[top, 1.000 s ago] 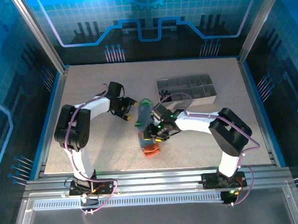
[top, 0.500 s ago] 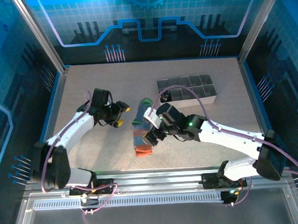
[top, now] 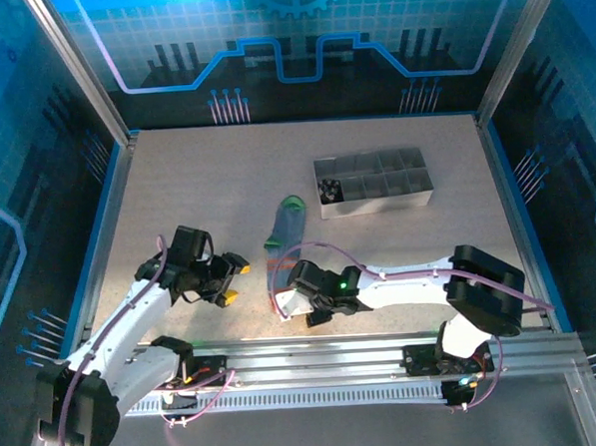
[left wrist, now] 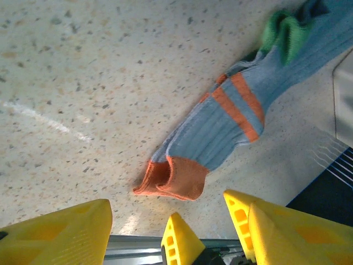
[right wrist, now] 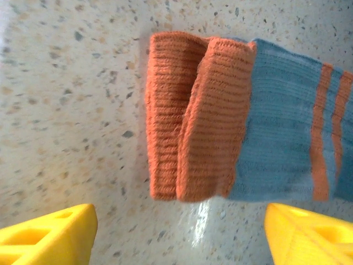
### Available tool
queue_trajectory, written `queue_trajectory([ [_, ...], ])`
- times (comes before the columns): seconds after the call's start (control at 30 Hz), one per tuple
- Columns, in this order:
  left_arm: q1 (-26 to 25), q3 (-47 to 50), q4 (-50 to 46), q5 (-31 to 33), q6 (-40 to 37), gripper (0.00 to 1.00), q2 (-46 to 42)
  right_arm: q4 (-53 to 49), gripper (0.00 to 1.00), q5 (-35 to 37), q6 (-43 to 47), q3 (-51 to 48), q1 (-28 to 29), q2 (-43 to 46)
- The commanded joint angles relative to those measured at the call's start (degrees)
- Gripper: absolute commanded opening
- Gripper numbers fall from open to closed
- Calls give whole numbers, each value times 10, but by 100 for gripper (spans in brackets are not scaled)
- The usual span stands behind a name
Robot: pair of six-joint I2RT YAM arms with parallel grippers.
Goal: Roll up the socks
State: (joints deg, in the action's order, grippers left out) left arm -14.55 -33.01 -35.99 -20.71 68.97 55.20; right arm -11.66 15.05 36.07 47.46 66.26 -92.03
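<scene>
The blue-grey striped sock (top: 279,234) lies flat on the table, green toe (top: 293,201) far and orange-red cuff near. In the left wrist view the sock (left wrist: 231,116) runs from the toe end down to the cuff (left wrist: 176,176). Its cuff (right wrist: 193,116) shows two orange layers side by side. My right gripper (top: 300,305) (right wrist: 179,221) stands open just short of the cuff, nothing between its fingers. The left gripper (top: 231,284) (left wrist: 165,204) is open to the left of the cuff, apart from it.
A grey divided tray (top: 397,200) stands at the back right, with a small dark bundle (top: 329,190) in its left compartment. The table's metal front rail (top: 305,354) runs close behind both grippers. Bare tabletop stretches left of the sock.
Both arms have drawn back toward the near edge. The right gripper moved from the sock's middle to its cuff end and let go. The left gripper left the toe area.
</scene>
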Motion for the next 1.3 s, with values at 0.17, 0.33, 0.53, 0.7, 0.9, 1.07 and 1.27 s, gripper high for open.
queue_trajectory([
  [0.17,-4,8,-12,-9,19,66,-11,60,61,35,18,26,12,-67],
  [0.33,-4,9,-13,-10,19,67,-13,52,30,26,0,50,13,-72],
  [0.53,-4,11,-11,-9,24,66,-14,-6,0,-19,-32,89,7,-66],
  [0.7,-4,14,-1,-12,35,66,-12,-67,0,-121,-95,124,-32,-57],
  [0.9,-5,14,11,-21,46,65,-2,-147,0,-243,-146,174,-87,-99],
  [1.07,-12,7,16,-24,54,64,11,-192,0,-330,-197,222,-135,-145],
  [1.27,-36,-3,44,-26,69,58,33,-238,0,-357,-242,279,-173,-204],
])
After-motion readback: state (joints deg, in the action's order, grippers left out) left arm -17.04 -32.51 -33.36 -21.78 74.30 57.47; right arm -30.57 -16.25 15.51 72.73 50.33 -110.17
